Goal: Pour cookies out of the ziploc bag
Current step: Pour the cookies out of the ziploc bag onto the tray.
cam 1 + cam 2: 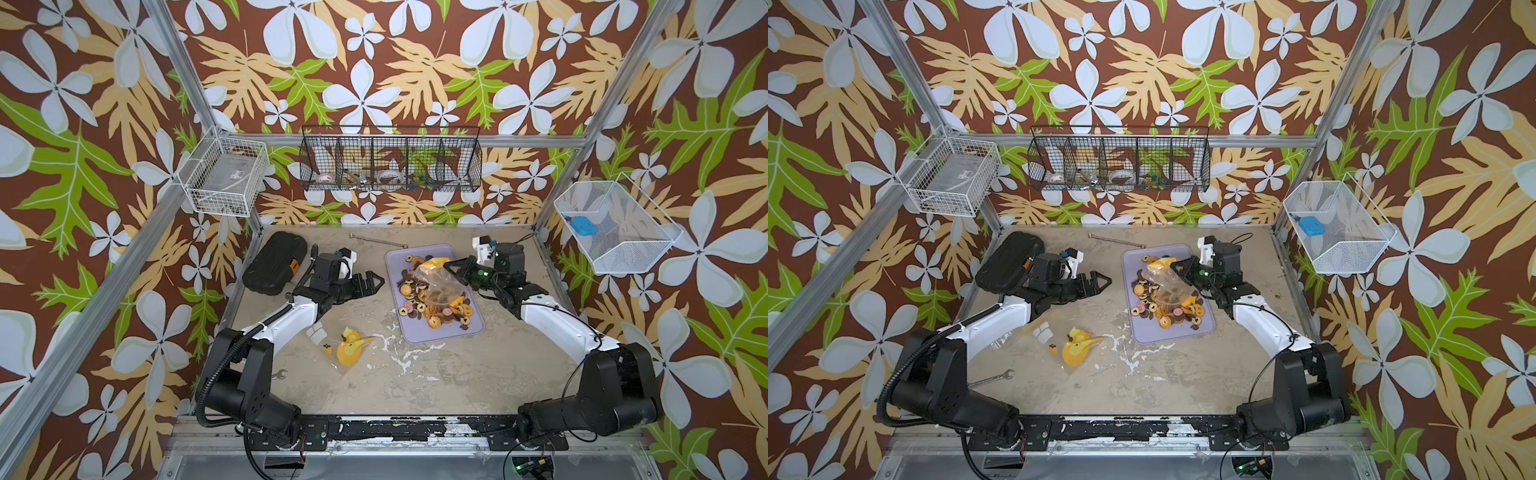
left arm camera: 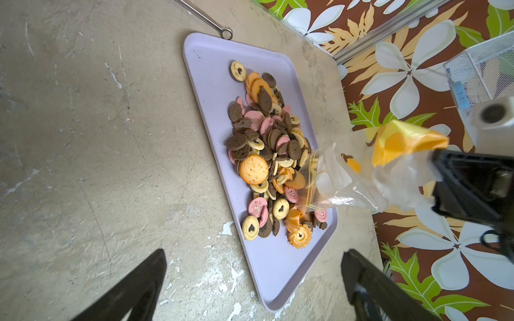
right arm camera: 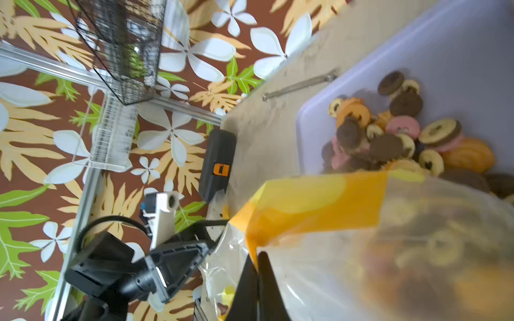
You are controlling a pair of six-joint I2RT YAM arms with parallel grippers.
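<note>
The cookies lie heaped on a lilac tray: brown, pink and orange rounds. Just above the heap hangs the clear ziploc bag with its yellow-orange print, tilted with its mouth down on the pile. My right gripper is shut on the bag's upper end. My left gripper stands open and empty, left of the tray.
A black case lies at the back left. A metal rod lies behind the tray. A yellow plastic bag and a wrench lie at the front left. Wire baskets hang on the walls.
</note>
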